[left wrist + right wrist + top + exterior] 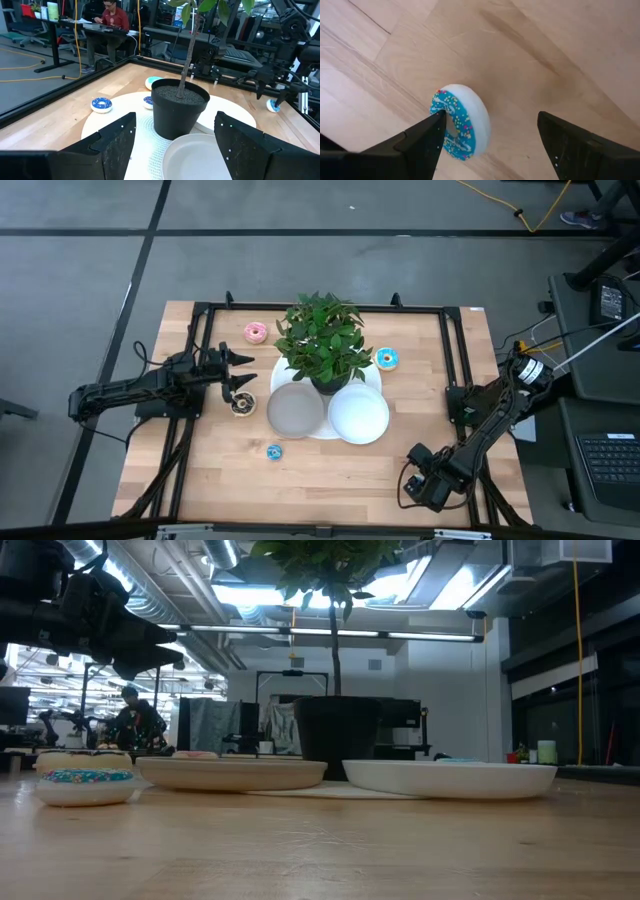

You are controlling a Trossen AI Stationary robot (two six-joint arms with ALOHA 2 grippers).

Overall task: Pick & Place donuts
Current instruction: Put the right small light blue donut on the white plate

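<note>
**Both sets of fingers spread, a sprinkled blue donut under the right ones**

The right gripper (490, 116) hangs over the near right part of the pale, straight-grained wooden counter (330, 480). Its fingers (422, 140) are released and wide apart, grasping nothing. Between them a blue donut (460, 122) shows on the wood: a thick white ring with glossy blue icing and coloured sprinkles, tilted up on its edge. It lies close to one finger; whether they touch I cannot tell.

The left gripper (248, 372) is held above the counter's left side, pointing towards the middle, its dark angular fingers (117, 142) parted and empty. Ahead of it stands a matte black round pot (179, 107) filled with dark gritty soil, carrying a leafy green plant (322, 340). The pot sits on a white mat (145, 130) with a fine woven texture. Just in front of the pot lie two shallow round plates, side by side: a grey plate (295, 410) and a smooth white plate (358, 417).

Other donuts are scattered on the counter:
- a pink donut (255, 332) behind and left of the plant;
- a second blue donut (386, 359) at the mat's right edge;
- a chocolate donut (242, 404) just left of the grey plate, near the left fingers;
- a mini blue donut (274, 451) in front of the grey plate.
</note>
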